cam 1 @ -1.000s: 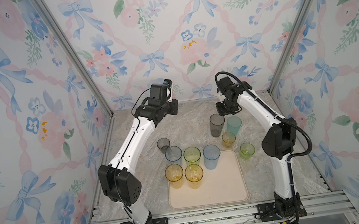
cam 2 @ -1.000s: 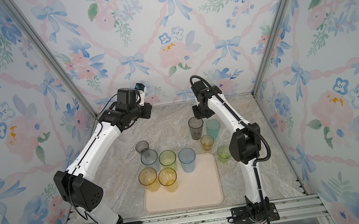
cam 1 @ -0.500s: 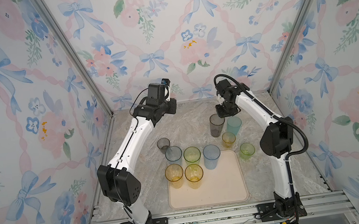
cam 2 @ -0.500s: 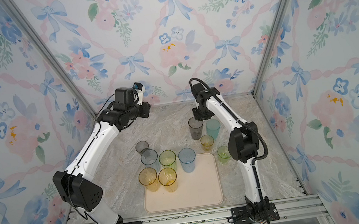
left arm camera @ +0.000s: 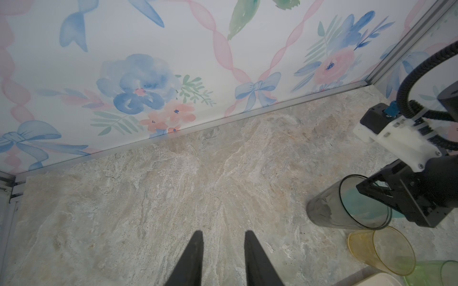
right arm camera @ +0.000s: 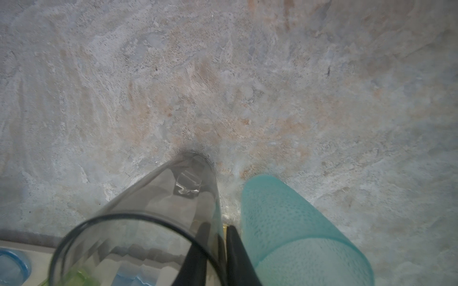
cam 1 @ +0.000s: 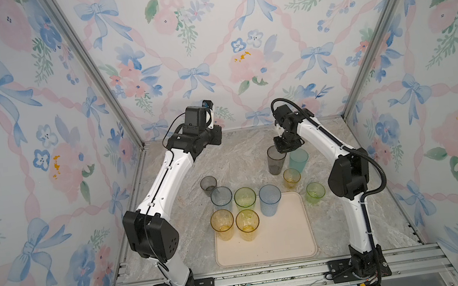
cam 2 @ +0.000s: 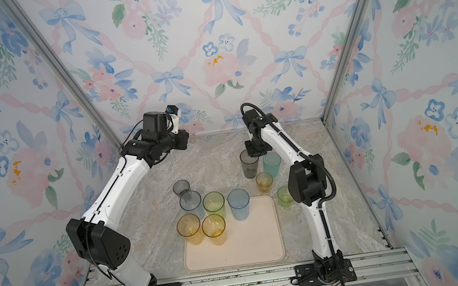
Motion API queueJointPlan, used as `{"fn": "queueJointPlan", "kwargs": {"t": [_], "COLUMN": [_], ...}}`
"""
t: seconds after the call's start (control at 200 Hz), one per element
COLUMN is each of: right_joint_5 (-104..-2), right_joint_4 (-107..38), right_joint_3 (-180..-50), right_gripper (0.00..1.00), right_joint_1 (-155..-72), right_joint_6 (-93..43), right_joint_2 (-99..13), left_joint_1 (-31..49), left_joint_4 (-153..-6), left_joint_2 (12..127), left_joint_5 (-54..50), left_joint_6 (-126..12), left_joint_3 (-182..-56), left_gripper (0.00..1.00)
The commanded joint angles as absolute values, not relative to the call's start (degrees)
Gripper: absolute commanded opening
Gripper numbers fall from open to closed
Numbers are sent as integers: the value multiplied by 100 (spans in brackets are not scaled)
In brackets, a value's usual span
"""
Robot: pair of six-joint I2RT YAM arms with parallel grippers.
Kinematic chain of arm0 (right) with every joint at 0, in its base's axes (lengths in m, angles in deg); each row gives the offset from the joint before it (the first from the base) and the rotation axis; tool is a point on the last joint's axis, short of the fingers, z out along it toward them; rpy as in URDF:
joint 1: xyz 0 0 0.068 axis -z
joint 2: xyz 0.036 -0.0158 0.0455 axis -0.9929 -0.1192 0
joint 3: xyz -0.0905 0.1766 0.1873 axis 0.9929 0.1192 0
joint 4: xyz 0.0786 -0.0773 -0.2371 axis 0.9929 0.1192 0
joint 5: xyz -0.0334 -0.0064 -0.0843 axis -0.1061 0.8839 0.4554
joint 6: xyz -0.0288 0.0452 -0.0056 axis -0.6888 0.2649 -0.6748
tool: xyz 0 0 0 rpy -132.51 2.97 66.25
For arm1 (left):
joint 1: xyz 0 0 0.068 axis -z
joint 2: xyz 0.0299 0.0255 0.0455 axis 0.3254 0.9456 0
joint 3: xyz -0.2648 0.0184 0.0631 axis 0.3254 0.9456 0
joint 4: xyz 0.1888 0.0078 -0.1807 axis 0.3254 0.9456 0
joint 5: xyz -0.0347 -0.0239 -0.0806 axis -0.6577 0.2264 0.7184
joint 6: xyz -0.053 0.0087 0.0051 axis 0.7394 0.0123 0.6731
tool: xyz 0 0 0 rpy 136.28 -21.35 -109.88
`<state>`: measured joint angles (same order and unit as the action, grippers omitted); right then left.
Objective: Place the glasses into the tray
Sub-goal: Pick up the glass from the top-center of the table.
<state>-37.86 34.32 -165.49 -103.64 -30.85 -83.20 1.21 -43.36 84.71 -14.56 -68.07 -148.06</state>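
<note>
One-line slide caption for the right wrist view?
Right end effector pinches the wall of the smoky grey tumbler, teal tumbler alongside.

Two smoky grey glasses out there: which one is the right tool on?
The tall grey tumbler at the back, beside the teal tumbler: the right tool pinches its wall. The short grey tumbler stands apart on the robot's left, untouched.

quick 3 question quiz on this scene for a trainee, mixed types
1. True or false: the left pincer holds a glass.
2. The tall glass whose wall the right pincer pinches is: A teal, B smoky grey, C amber.
3. Fill in: the short green glass stands ___ the tray (on/off).
Key: 1 false, its jaws are apart and empty; 2 B; 3 off.
</note>
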Motion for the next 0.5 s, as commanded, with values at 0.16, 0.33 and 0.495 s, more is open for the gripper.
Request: {"fn": "queueJointPlan", "kwargs": {"t": [0.16, 0.33, 0.495], "right_joint_5": [-3812, -3766, -3657], "right_joint_4": [3554, 3370, 3036], "right_joint_3": [-16747, -16721, -16648], "right_gripper": [5, 0, 0], "right_joint_1": [-10494, -10554, -10636], "right_joint_6": [-3080, -3096, -3122], "right_joint_2": [-8385, -8235, -7765], "left_joint_1": [68, 60, 66], "left_joint_4": [-4359, -4353, -4361], "left_joint_2": [8355, 8285, 8170], "left_joint_5": [-1339, -1360, -1416], "left_joint_6": [-6897, -6888, -6839], "left_joint_3": [-14732, -14588, -14311], "left_gripper": [31, 31, 31]}}
